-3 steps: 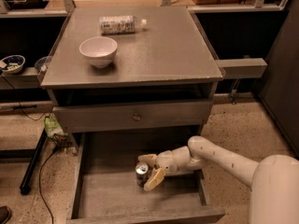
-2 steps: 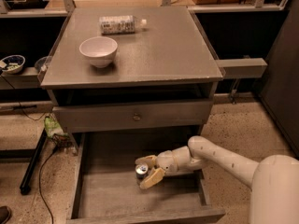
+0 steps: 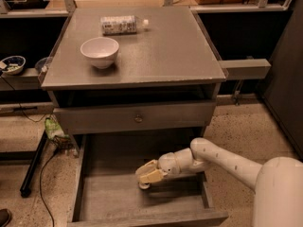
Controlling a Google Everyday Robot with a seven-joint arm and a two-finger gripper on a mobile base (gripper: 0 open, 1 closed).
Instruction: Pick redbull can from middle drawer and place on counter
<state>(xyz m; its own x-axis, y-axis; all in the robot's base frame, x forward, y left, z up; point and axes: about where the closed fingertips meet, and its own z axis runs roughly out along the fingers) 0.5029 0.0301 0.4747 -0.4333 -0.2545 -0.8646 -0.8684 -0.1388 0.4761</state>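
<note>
Grey wooden drawer stands open, the gripper low inside it over the can, its hold impossible to tell.

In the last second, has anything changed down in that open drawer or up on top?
The gripper has eased over the redbull can in the middle drawer: the can's silver top showed before, now only a sliver peeks out below. Whether it has hold, I cannot tell. The white bowl and bottle on the counter have not moved.
</note>
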